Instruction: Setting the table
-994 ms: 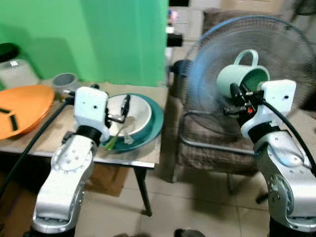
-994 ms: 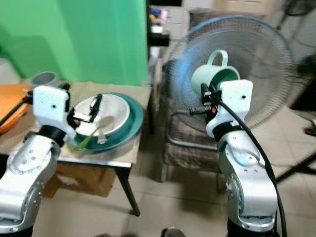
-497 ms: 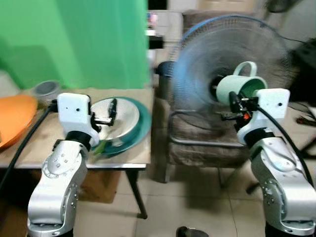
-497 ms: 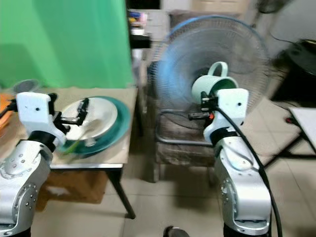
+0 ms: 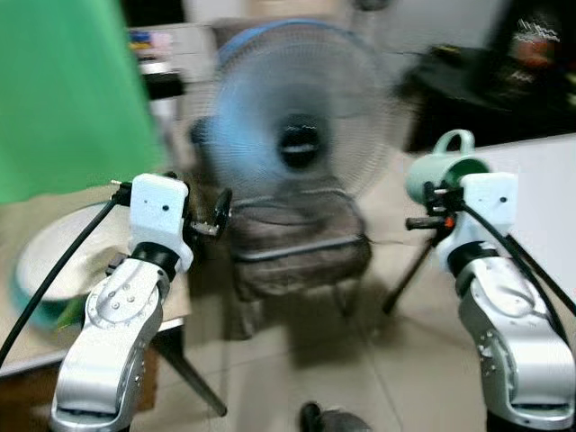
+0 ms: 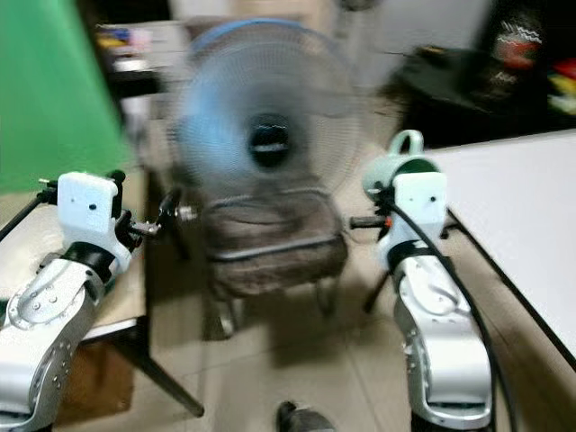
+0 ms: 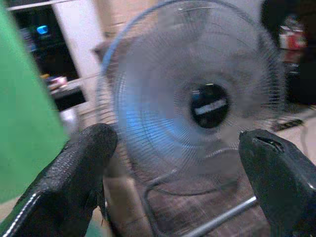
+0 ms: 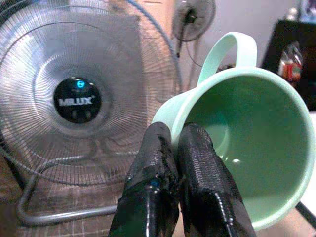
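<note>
The mint-green mug [image 8: 236, 133] is held up in the air at the robot's right, tipped on its side so its open mouth faces back toward the wrist camera and its handle loop arches upward; its long axis runs roughly level, away from the wrist. The right pincer [image 8: 175, 148] is clamped on the mug's near rim, its two black fingers pressed together with the wall between them, and the mug's lower edge is just inside the frame. In the head views the mug [image 5: 445, 171] sits just above the white wrist housing, partly hidden by it, beside the corner of a pale surface [image 6: 513, 198] on the right. The left pincer [image 7: 177, 163] hangs with its fingers wide apart, holding nothing, facing a standing fan [image 7: 197, 98] that rests against a brown cushioned chair [image 5: 297, 243]. At far left, blurred and cut off, what looks like a white bowl on a teal plate [image 5: 40, 265] lies on a wooden surface [image 5: 54, 202] before a green backdrop [image 5: 63, 90].
</note>
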`<state>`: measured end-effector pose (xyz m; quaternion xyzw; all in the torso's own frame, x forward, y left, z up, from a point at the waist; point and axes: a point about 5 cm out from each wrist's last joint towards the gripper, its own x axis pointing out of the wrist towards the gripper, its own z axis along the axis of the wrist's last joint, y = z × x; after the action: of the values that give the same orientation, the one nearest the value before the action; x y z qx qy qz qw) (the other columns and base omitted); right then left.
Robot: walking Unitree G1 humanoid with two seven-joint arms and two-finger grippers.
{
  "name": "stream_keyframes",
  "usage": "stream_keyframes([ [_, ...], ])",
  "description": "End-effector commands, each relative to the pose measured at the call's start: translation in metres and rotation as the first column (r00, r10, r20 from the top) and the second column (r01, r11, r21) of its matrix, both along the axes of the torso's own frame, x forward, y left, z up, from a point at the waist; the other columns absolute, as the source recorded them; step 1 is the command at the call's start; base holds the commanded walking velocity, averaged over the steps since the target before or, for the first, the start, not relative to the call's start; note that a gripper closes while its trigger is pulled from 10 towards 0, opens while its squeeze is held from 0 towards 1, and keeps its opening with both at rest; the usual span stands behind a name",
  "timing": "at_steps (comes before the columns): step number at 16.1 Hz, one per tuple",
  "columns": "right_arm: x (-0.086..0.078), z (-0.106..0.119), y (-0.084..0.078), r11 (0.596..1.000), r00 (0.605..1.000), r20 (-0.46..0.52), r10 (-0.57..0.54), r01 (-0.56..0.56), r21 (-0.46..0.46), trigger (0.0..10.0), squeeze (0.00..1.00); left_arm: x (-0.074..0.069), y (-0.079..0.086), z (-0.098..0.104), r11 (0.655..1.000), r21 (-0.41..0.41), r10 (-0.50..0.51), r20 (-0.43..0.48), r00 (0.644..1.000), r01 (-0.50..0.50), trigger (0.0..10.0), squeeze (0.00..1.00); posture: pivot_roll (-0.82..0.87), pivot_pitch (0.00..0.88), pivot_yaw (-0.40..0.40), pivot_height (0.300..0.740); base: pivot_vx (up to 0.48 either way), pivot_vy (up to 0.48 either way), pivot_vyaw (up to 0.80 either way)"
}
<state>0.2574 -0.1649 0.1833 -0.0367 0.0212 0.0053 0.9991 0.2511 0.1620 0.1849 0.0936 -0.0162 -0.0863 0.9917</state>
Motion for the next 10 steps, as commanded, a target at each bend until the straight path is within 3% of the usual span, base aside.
stream_keyframes([
  [1, 0.002, 0.008, 0.001, 1.0, 0.999, 0.04, -0.002, 0.002, 0.008, 10.0, 0.0, -0.001, -0.002, 0.0, 1.0, 0.01, -0.016, 0.009, 1.0, 0.016, 10.0, 0.0, -0.02, 0.0, 0.041, 0.74, 0.0, 0.0, -0.79],
  [2, 0.003, 0.007, 0.0, 0.999, 0.998, 0.043, -0.035, 0.036, -0.019, 10.0, 0.0, -0.001, -0.002, 0.0, 1.0, 0.008, -0.011, 0.009, 1.0, 0.011, 10.0, 0.0, -0.02, 0.0, 0.04, 0.74, 0.0, 0.0, -0.79],
  [6, 0.001, -0.004, 0.008, 0.999, 0.998, -0.042, 0.043, -0.043, 0.004, 10.0, 0.0, 0.002, 0.003, -0.004, 1.0, -0.021, 0.013, -0.008, 1.0, -0.013, 10.0, 0.0, -0.03, 0.0, 0.032, 0.74, 0.0, 0.0, -0.76],
  [10, 0.002, -0.004, 0.011, 0.997, 0.997, -0.038, 0.074, -0.074, -0.012, 10.0, 0.0, 0.001, 0.001, -0.004, 0.999, -0.041, 0.005, -0.007, 1.0, -0.006, 10.0, 0.0, -0.02, 0.0, 0.025, 0.74, 0.207, 0.0, 0.0],
])
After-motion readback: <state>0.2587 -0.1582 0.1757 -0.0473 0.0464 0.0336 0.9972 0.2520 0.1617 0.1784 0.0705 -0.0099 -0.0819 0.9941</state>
